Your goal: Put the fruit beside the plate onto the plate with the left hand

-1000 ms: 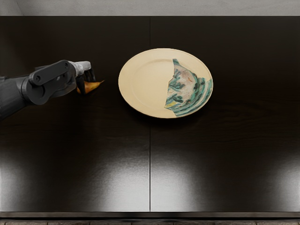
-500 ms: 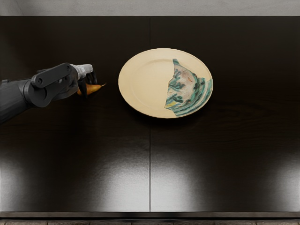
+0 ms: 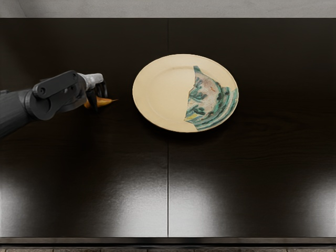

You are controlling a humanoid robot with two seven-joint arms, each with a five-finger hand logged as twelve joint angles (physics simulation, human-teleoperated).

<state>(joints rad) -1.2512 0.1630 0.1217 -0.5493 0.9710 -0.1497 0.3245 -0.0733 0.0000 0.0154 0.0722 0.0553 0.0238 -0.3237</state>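
A cream plate (image 3: pixel 157 90) with a green-patterned wedge on its right half lies on the dark table, right of centre at the back. To its left is a small orange fruit (image 3: pixel 105 102); only its pointed right end shows, the rest is hidden by my left hand (image 3: pixel 98 93). The dark fingers curl down over the fruit and close on it. Fruit and hand sit at table level, a short gap from the plate's left rim. The left forearm comes in from the left edge.
The dark glossy table (image 3: pixel 168 184) has a seam running front to back through its middle. A pale wall strip runs along the far edge.
The hand has shifted slightly and lowered over the fruit. Less of the fruit shows now, and its visible tip sits a little lower in the picture.
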